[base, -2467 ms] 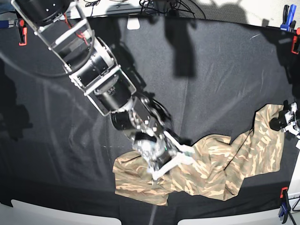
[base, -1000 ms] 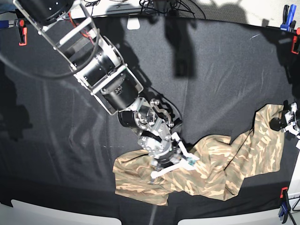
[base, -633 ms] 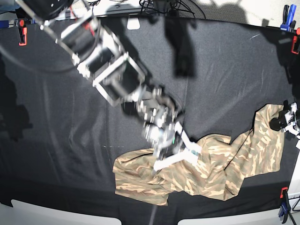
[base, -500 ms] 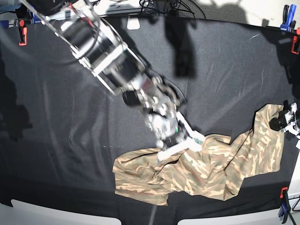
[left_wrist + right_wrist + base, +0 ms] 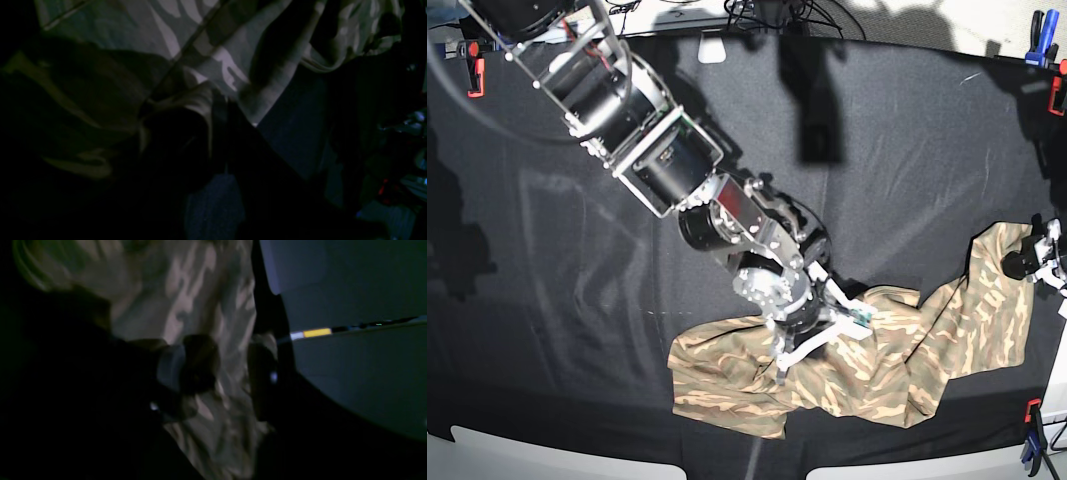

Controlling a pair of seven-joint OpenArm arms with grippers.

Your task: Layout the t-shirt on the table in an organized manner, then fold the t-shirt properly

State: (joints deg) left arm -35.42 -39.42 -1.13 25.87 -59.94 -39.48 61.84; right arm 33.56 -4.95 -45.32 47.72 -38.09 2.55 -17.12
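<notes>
Item: crumpled tan-brown camo cotton t-shirt (image 5: 867,345) on black-clothed bench (image 5: 907,150) | R hand (image 5: 819,338) spread over mid-folds; L hand (image 5: 1039,262) pinched shirt edge | Risk: R grabs several layers, bunches worse.

The base camera hangs high above the bench (image 5: 907,180) and looks straight down, far enough to take in nearly the whole black cloth, its clamped edges and the t-shirt (image 5: 897,345). The right wrist camera rides close behind its arm's fingers (image 5: 196,363) and peers past them onto dim camouflage cloth. The left wrist camera sits nearer still, at the shirt's far end, its dark frame filled by folds of the same t-shirt (image 5: 213,43) and a strip of bench (image 5: 293,126).
</notes>
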